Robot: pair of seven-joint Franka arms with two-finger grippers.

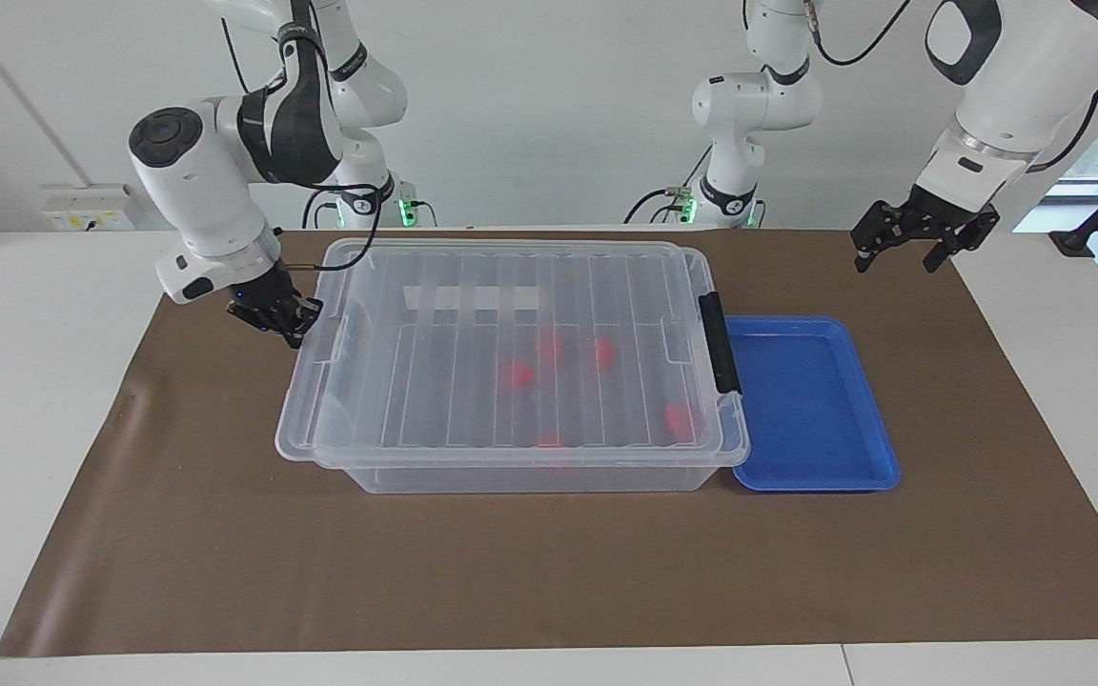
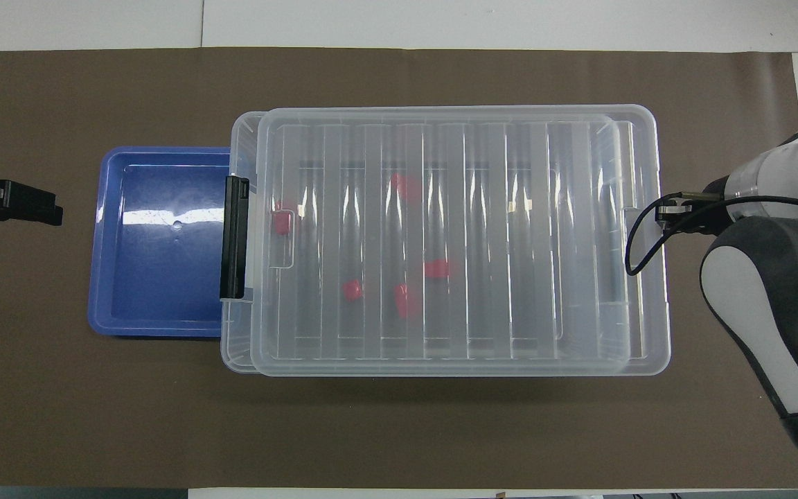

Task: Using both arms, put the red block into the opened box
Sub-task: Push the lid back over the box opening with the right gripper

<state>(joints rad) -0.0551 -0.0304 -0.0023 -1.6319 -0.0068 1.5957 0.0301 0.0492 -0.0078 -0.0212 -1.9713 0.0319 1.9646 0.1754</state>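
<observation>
— The red block [image 2: 281, 223]?
— Small, blurred pink under the ribbed lid [image 2: 440, 235], inside the box [image 1: 530, 476], near its black latch [image 2: 234, 237].
— Claws?
— Right claw [image 1: 277, 319] clenched, at the lid's edge, nine o'clock in the facing view. Left claw [image 1: 921, 238] released, holding nothing, over the desk [image 1: 987, 400].

Clear box [image 1: 530, 476] sits mid-mat, ribbed lid [image 1: 511, 353] resting on top and nearly covering it, overhanging a bit at the right arm's end. Five red blocks show blurred through the lid; one red block [image 1: 678, 416] lies at the latch end. Black latch [image 1: 719, 341] on the box end beside the blue tray [image 1: 811, 476], tray touching the box. Right gripper [image 1: 290, 322] closed, low at the lid's edge at the right arm's end, contact unclear. Left gripper [image 1: 921, 246] fingers spread, up over the brown mat [image 1: 549, 572] past the tray, waiting
</observation>
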